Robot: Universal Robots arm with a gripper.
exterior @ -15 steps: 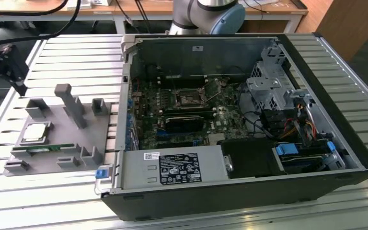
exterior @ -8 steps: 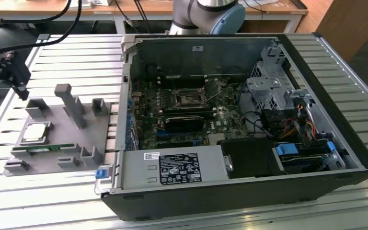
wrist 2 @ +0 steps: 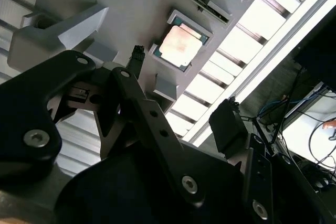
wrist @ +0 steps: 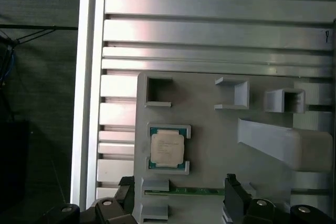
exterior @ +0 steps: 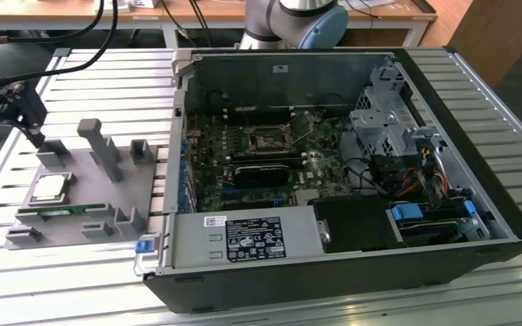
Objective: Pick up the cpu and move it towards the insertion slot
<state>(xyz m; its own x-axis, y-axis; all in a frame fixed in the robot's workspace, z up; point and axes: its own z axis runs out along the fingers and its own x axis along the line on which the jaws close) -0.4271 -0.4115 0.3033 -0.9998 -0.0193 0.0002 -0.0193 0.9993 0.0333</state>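
My jaws (wrist: 179,187) stand wide and empty over the grey plastic fixture plate (wrist: 210,129). The thin green memory stick (wrist: 199,191) lies under them. Just beyond, in line with my opening, the flat square silver-topped cpu (wrist: 167,149) sits in its nest. Well apart, toward the exterior view's right, the square black insertion slot (exterior: 268,141) lies inside the open black computer case (exterior: 334,278).

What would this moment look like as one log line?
cpu: lying in gray fixture | jaws: open, empty, clear of cpu | insertion slot: inside computer case
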